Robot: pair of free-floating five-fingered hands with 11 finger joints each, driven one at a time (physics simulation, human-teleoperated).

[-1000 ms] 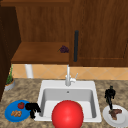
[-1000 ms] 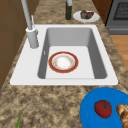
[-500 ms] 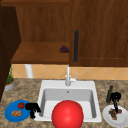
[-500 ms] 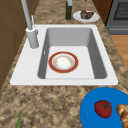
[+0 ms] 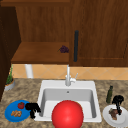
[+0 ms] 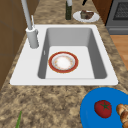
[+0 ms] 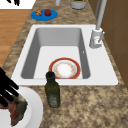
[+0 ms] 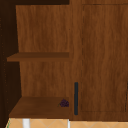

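Note:
My right hand (image 5: 117, 101) hangs over a white plate (image 5: 123, 119) right of the sink, its straight fingers pointing down onto the brown piece of food (image 5: 113, 113) there. In the right side view this hand (image 7: 6, 88) spreads its fingers on the food (image 7: 17, 110). My left hand (image 5: 32, 108) floats with relaxed fingers at the right edge of a blue plate (image 5: 10, 115) carrying a tomato (image 5: 21, 105) and bread (image 5: 16, 113). A red-rimmed plate (image 5: 67, 115), white inside (image 6: 63, 62), lies in the sink (image 5: 67, 83).
A dark green bottle (image 5: 109, 94) stands behind the white plate. The faucet (image 5: 68, 76) rises behind the basin. Purple grapes (image 5: 64, 49) lie on the open shelf beside a closed cabinet door with a dark handle (image 5: 76, 46). A potted plant (image 5: 9, 83) is far left.
My right hand has drifted right and down onto the food on the white plate. The left hand has not moved.

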